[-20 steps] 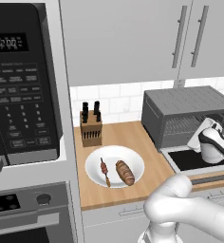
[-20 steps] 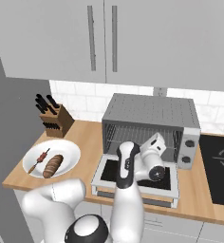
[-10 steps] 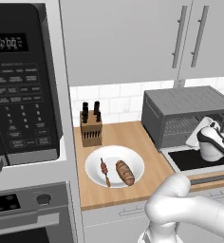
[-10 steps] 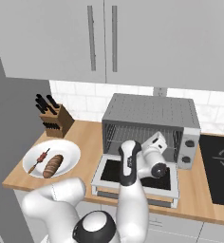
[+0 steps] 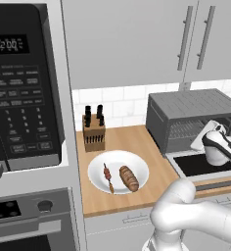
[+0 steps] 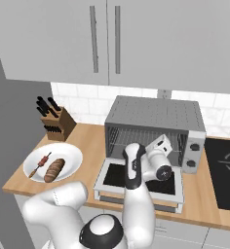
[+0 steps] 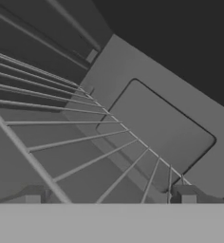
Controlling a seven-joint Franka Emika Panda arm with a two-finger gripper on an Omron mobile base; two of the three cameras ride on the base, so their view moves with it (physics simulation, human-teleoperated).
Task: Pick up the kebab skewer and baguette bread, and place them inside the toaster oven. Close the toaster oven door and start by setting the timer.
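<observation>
Lying on one white plate (image 5: 118, 171) left of the oven (image 5: 186, 117): one skewer (image 5: 108, 177) and one baguette (image 5: 129, 178), side by side. Oven door (image 6: 140, 182) hangs open. Gripper (image 7: 110, 199) at the oven mouth, jaws spread wide, holding nothing; its tips barely show above the rack (image 7: 76, 142). One knife block (image 5: 93, 135) stands far left.

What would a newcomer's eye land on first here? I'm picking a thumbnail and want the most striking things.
First the white arm, its open gripper at the mouth of the toaster oven, above the toaster oven door folded down flat. Next the white plate on the wooden counter left of the oven, holding the kebab skewer and baguette bread side by side. At far left stands a big black microwave.
</observation>
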